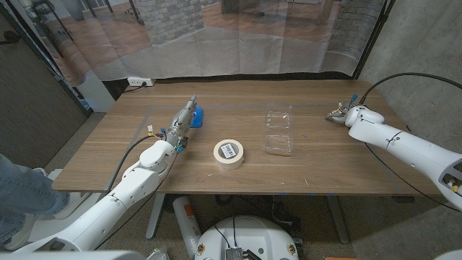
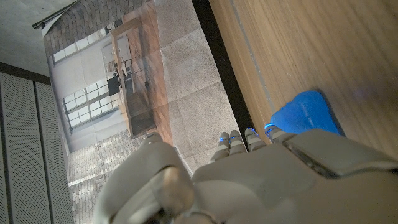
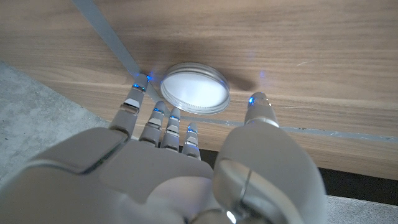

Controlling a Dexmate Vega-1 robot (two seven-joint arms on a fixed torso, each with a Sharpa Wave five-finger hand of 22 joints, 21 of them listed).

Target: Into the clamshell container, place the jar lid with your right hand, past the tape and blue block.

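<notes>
Reaching for the jar lid (image 3: 195, 88) with the right hand (image 3: 186, 155), fingers spread and released, gripping nothing yet. Sitting dead ahead of that hand's fingertips, pretty much between the fingers (image 3: 163, 121) and the thumb, lid lying flat near the table's (image 1: 317, 170) far right corner, close to the right edge. Looking like a round metal lid, silvery rim with a pale whitish middle, no real long axis to worry about, so probably just closing around it from either side. Being way nearer than the left one, right hand (image 1: 341, 111) obviously taking this. Going further across from there: clamshell container (image 1: 279, 130) lying open around the table's middle, clear plastic, well apart from the lid. Then the tape (image 1: 229, 153) roll just past it toward the near edge, and the blue block (image 1: 196, 118) out toward the left side. Left hand (image 1: 182, 124) held above the table, pointing past the blue block toward the far edge, fingers extended, holding nothing as far as visible, block peeking past the fingertips (image 2: 236, 140) in the wrist view.
</notes>
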